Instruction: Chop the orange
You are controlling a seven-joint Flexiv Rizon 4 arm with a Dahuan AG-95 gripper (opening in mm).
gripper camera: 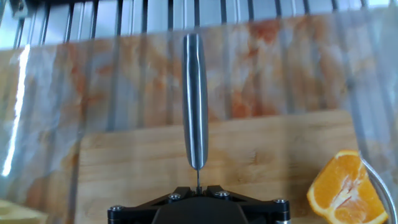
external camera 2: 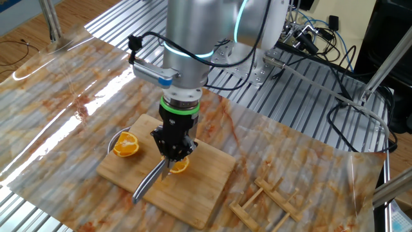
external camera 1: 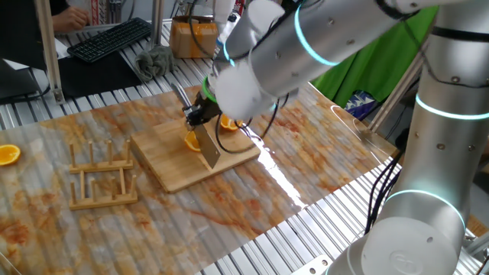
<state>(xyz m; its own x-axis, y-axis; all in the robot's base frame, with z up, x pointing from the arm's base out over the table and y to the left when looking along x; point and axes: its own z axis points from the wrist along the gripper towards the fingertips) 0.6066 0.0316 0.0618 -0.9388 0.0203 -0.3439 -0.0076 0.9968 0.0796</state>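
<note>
Closest to the hand camera, the gripper (gripper camera: 198, 191) is clenched on the knife (gripper camera: 194, 99), its jaws pinched almost together on the thin spine so that the handle runs straight out from the fingers and is seen as a narrow steel bar. That grip looks chosen to keep the cutting edge facing down at the wooden board (gripper camera: 261, 149), with the gripper pointed mostly downward so the blade can press through fruit. Just beside the blade lies the orange (external camera 2: 179, 166), a small cut piece resting on the board under the gripper; in one fixed view it (external camera 1: 192, 141) sits right against the flat of the knife (external camera 1: 208, 147). I cannot tell whether the edge already touches it, because the gripper body covers the contact. A rounder orange half (external camera 2: 126, 145) lies at the board's edge; in the hand view it (gripper camera: 343, 190) is cut off by the frame. Beyond the board, a wooden rack (external camera 1: 102, 177) stands on the stained table sheet (external camera 1: 306, 145), and far off another orange piece (external camera 1: 8, 154) lies alone, partly cropped by the frame edge.
</note>
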